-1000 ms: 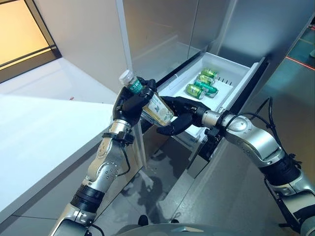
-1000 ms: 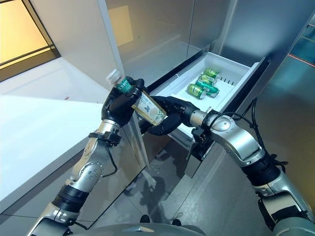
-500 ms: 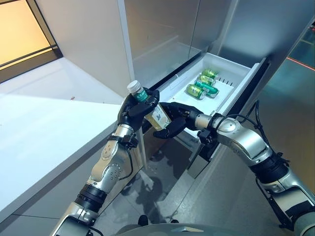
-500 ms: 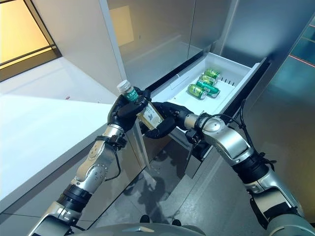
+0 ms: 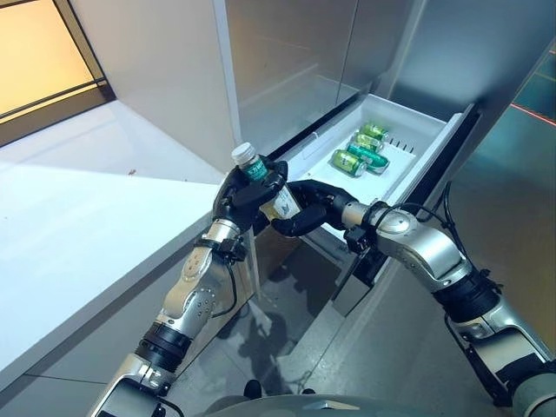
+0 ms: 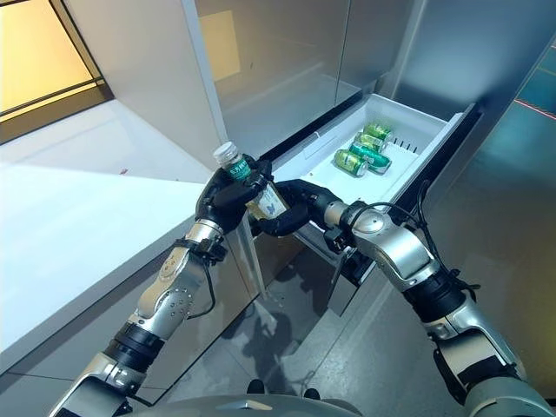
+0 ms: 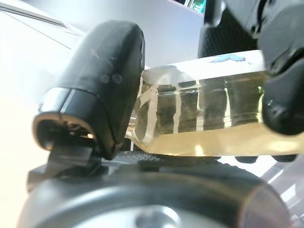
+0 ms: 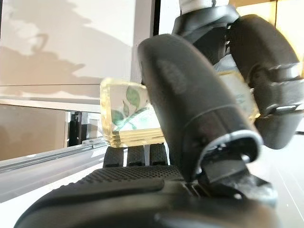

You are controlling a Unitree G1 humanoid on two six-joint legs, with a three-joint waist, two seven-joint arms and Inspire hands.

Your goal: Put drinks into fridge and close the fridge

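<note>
Two hands on one bottle (image 5: 265, 184) now. A second ago the left hand (image 5: 246, 193) held it alone, tilted, cap up-left, with the right hand (image 5: 300, 213) spread open just below and to the right. Since then the bottle has come down and toward the right, and the right hand has moved in and is curling under and around the lower body. Reads as a handover from left to right, mid-transfer, not yet released.

Left hand: fingers wrapped round the upper half, just under the green neck band; its wrist view shows the thumb (image 7: 102, 85) pressed on the clear body with yellowish liquid inside. Right hand: thumb and fingers curling round the labelled lower end (image 8: 130, 116); its wrist view shows the bottle base past its thumb, with the left hand's fingers just beyond. The left grip looks closed on the bottle; how firm the right one is I can't tell.

Bottle sits in the air, cap up and slightly left, near the front-left corner of the open fridge drawer (image 5: 434, 130), not over it yet. Drawer is pulled out to the right and far side; four green cans (image 5: 360, 148) lie in it on their sides, toward the far half, with free floor at the near end.

Judgement: next is the left letting go, then the right carrying the bottle over into the drawer. Drawer not yet shut, so closing remains.
</note>
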